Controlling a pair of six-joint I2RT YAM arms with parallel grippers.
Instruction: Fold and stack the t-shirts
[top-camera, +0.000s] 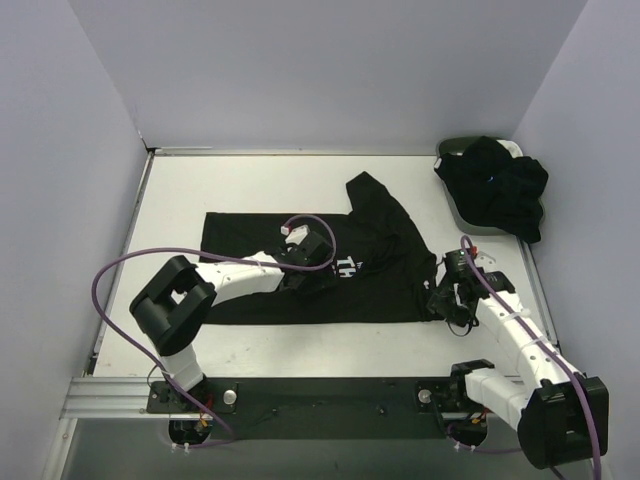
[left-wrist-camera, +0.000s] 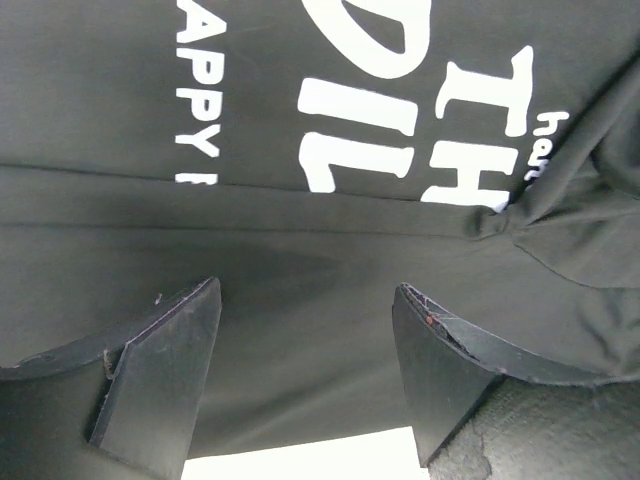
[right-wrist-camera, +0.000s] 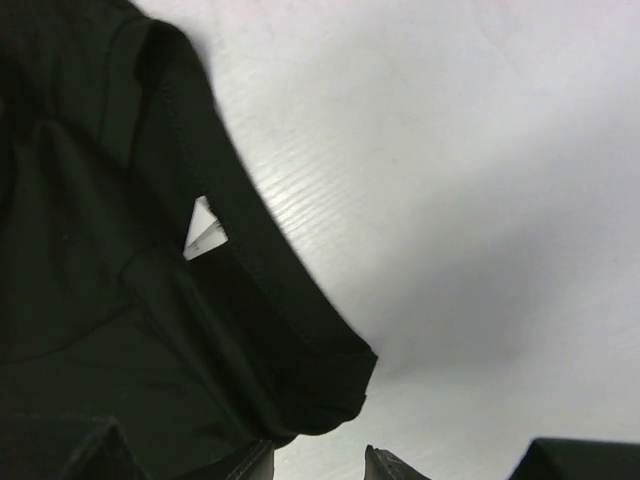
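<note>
Risk gathers on the right side. We see the black t-shirt (top-camera: 380, 255) with white lettering lying spread across the middle of the worktop (top-camera: 250, 180), with one sleeve (right-wrist-camera: 270, 300) rumpled at its right edge. Our right tool (top-camera: 447, 298) sits low at that sleeve with its jaws partly closed beside the hem, but we cannot tell whether any cloth is caught between them. If only the rim of the hem is pinched, we judge it could slip out on a lift and leave the fold crooked. Our left tool (left-wrist-camera: 305, 300) hangs wide open over the middle of the shirt, holding nothing. A shallow bite there may gather one layer too many, or none. More shirts (top-camera: 500, 190) lie heaped in the basket (top-camera: 452, 150) at the far right corner.
</note>
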